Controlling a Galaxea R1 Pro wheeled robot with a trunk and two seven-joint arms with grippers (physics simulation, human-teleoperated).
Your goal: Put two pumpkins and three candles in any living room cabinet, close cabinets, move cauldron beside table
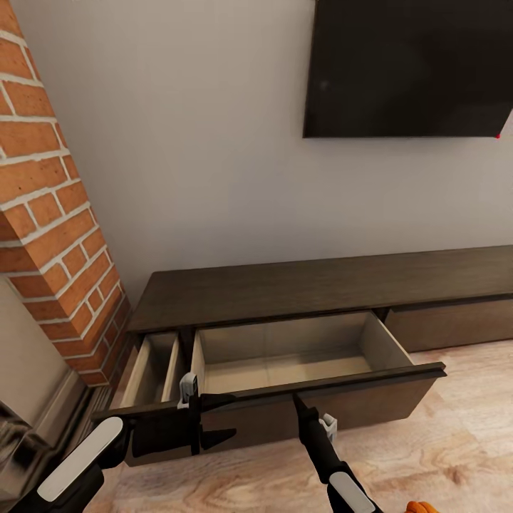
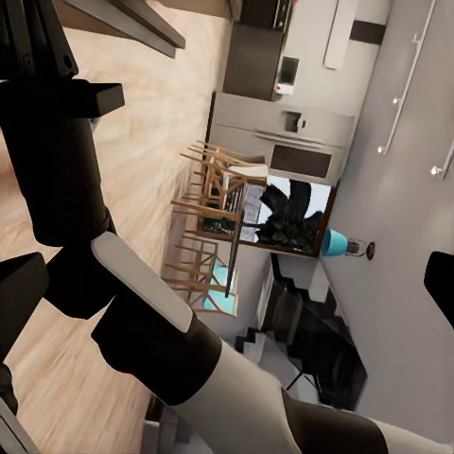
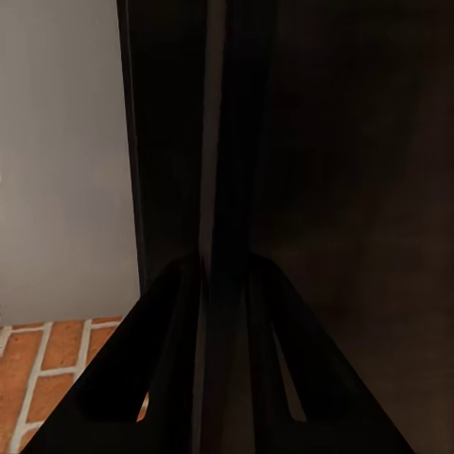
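A living room: wall-mounted television (image 1: 410, 68) above a low cabinet (image 1: 313, 285).

Left arm: reaches forward from lower left, forearm level; left gripper (image 1: 214, 420) points rightward, jaws apart. Right arm: rises from the lower edge, angled forward; right gripper (image 1: 298, 403) narrow, jaws drawn close together in the right wrist view.

A dark television (image 1: 413, 68) hangs on the pale grey wall (image 1: 206, 142), up and beyond the right hand (image 1: 298, 400), and a red brick column (image 1: 50, 214) stands past the left hand (image 1: 214, 420). Light wooden floor (image 1: 463, 427) spreads beneath both hands. Wooden chairs (image 2: 213, 213) stand far off.
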